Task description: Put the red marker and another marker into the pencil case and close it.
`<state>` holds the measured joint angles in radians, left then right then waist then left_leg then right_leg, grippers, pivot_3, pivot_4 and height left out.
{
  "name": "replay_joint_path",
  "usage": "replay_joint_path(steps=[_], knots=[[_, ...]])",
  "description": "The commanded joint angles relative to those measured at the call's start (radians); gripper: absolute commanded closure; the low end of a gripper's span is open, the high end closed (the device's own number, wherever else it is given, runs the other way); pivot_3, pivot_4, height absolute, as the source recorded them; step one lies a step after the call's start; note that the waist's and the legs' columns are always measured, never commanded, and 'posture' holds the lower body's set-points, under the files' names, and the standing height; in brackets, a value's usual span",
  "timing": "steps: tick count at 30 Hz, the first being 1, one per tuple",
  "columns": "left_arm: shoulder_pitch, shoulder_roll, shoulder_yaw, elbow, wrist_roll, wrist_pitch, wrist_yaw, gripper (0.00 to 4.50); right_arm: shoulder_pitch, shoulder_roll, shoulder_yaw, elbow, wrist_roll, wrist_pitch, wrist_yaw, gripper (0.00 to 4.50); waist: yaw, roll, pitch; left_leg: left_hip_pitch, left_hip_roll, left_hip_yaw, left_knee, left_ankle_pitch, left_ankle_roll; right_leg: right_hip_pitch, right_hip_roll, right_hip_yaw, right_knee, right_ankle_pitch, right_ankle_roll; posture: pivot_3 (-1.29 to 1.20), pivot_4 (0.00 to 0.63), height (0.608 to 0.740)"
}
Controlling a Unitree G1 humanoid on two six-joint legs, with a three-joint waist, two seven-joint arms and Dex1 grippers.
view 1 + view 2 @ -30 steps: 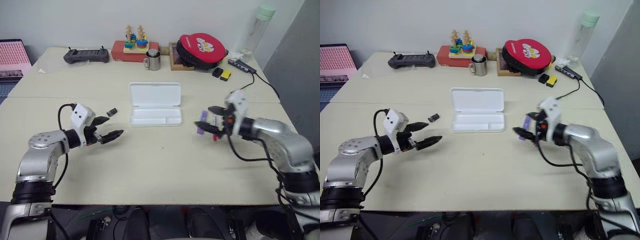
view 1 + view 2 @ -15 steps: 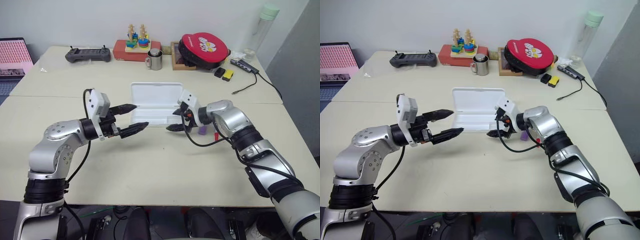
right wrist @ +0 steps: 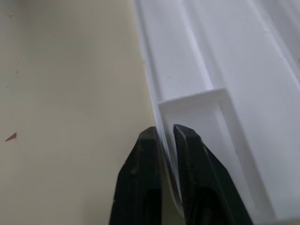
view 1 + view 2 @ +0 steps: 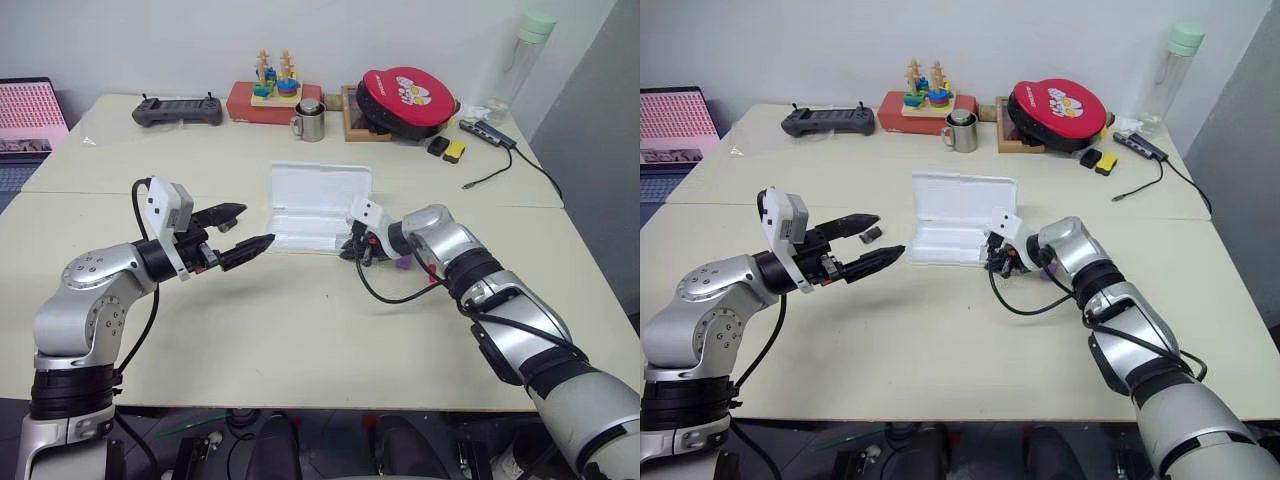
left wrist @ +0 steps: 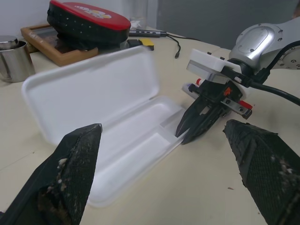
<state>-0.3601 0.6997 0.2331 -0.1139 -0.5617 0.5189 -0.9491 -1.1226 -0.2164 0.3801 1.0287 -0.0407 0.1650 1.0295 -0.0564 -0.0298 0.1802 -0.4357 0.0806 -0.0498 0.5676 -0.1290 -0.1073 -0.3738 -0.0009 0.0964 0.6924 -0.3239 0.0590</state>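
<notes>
Head eyes look down across the table [image 4: 300, 330]; both wrist views face the pencil case [image 5: 108, 117], the right perhaps nearest its rim

Left hand [image 4: 243, 229] hovers level with fingers spread wide; right hand [image 4: 352, 251] angles down, pinched closed.

We note the pencil case [image 5: 108, 98] as smooth white plastic with a matt, faintly satin face. The counter [image 4: 320, 330] reads as matt cream laminate, lightly speckled. The left gripper's fingers [image 5: 75, 173] look like rough, scuffed black plastic, dusted pale. The mug [image 4: 307, 121] is brushed metal with a soft shine. The round red pad [image 4: 405, 97] shows glossy red vinyl over black.
</notes>
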Motion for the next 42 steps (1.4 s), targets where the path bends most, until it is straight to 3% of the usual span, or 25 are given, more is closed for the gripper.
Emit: replay_joint_path(steps=[1, 4, 11, 16, 20, 24, 27, 28, 33, 38, 40, 42], knots=[[-0.017, 0.022, 0.032, -0.02, -0.02, -0.01, -0.001, 0.0, -0.027, 0.001, -0.033, 0.009, -0.014, -0.024, 0.006, 4.43, 0.0, 0.0, 0.0, 0.0, 0.0, 0.0, 0.001, 0.0, 0.0, 0.0, 0.0, 0.0, 0.001, 0.0, 0.0, 0.0, 0.15, 0.74], [-0.013, 0.034, 0.037, -0.02, -0.026, -0.008, -0.007, 0.0, -0.012, -0.002, -0.063, -0.035, 0.005, -0.05, 0.029, 4.43, 0.0, 0.0, 0.0, 0.0, 0.0, 0.0, 0.003, 0.0, 0.0, 0.0, 0.0, 0.0, 0.004, 0.0, 0.0, 0.0, 0.15, 0.74], [0.035, 0.102, 0.031, -0.045, -0.015, -0.006, -0.054, 0.0, 0.17, -0.062, -0.027, -0.386, 0.019, 0.002, 0.202, 4.43, 0.001, 0.001, 0.0, 0.0, 0.0, 0.0, 0.004, 0.0, 0.0, 0.0, 0.001, 0.0, 0.004, -0.001, 0.0, 0.0, 0.15, 0.74], [0.05, 0.119, 0.022, -0.055, -0.016, -0.01, -0.069, 0.0, 0.294, -0.07, 0.008, -0.583, 0.014, 0.074, 0.213, 4.43, -0.001, 0.001, 0.001, 0.0, 0.0, 0.0, 0.004, 0.0, 0.0, -0.001, 0.001, 0.0, 0.004, -0.001, 0.0, 0.0, 0.15, 0.74], [0.037, 0.117, 0.009, -0.056, -0.014, -0.006, -0.069, 0.0, 0.317, -0.071, 0.021, -0.622, 0.008, 0.092, 0.206, 4.43, 0.0, 0.001, 0.001, 0.0, 0.0, 0.0, 0.005, 0.0, 0.0, -0.001, 0.001, 0.001, 0.004, -0.003, 0.004, 0.0, 0.15, 0.74], [0.021, 0.111, -0.011, -0.058, -0.015, -0.001, -0.075, 0.0, 0.314, -0.074, -0.007, -0.663, 0.037, 0.122, 0.192, 3.78, 0.0, 0.001, 0.001, 0.0, 0.0, 0.0, 0.005, 0.0, 0.0, -0.001, 0.001, 0.001, 0.004, -0.003, 0.004, 0.0, 0.15, 0.74], [0.005, 0.097, -0.043, -0.071, -0.019, 0.006, -0.08, 0.0, 0.315, -0.077, -0.059, -0.726, 0.076, 0.157, 0.156, 3.09, 0.001, 0.001, 0.001, 0.0, 0.0, 0.0, 0.005, 0.0, 0.0, -0.001, 0.001, 0.001, 0.004, -0.003, 0.004, 0.0, 0.15, 0.74], [0.001, 0.095, -0.05, -0.072, -0.018, 0.007, -0.08, 0.0, 0.317, -0.079, -0.07, -0.746, 0.083, 0.166, 0.145, 2.68, 0.001, 0.001, 0.001, 0.0, 0.0, 0.0, 0.005, 0.0, 0.0, -0.001, 0.001, 0.001, 0.004, -0.003, 0.004, 0.0, 0.15, 0.74], [-0.041, 0.072, -0.093, -0.069, -0.019, 0.011, -0.085, 0.0, 0.397, -0.13, -0.221, -1.011, 0.217, 0.335, 0.077, 1.65, 0.009, 0.0, 0.001, 0.0, 0.0, 0.0, 0.005, 0.0, 0.0, 0.0, 0.001, 0.001, 0.004, -0.003, 0.004, 0.0, 0.15, 0.74], [-0.093, 0.024, -0.15, -0.064, -0.022, 0.016, -0.094, 0.0, 0.539, -0.181, -0.382, -1.207, 0.265, 0.477, -0.104, 0.43, 0.016, 0.0, 0.001, 0.0, 0.0, 0.0, 0.004, 0.0, 0.0, 0.0, 0.001, 0.001, 0.003, -0.003, 0.003, 0.0, 0.15, 0.74], [-0.128, -0.009, -0.192, -0.053, -0.013, 0.014, -0.098, 0.0, 0.597, -0.166, -0.456, -1.244, 0.234, 0.551, -0.258, 0.02, 0.016, 0.0, 0.001, 0.0, 0.0, 0.0, 0.005, 0.0, 0.0, 0.0, 0.001, 0.001, 0.003, -0.003, 0.004, 0.0, 0.15, 0.74], [-0.158, -0.038, -0.227, -0.039, -0.003, 0.009, -0.107, 0.0, 0.64, -0.144, -0.504, -1.261, 0.192, 0.59, -0.402, 0.02, 0.017, 0.0, 0.001, 0.0, 0.0, -0.001, 0.005, 0.0, 0.0, 0.0, 0.001, 0.001, 0.004, -0.003, 0.004, 0.0, 0.15, 0.74]])
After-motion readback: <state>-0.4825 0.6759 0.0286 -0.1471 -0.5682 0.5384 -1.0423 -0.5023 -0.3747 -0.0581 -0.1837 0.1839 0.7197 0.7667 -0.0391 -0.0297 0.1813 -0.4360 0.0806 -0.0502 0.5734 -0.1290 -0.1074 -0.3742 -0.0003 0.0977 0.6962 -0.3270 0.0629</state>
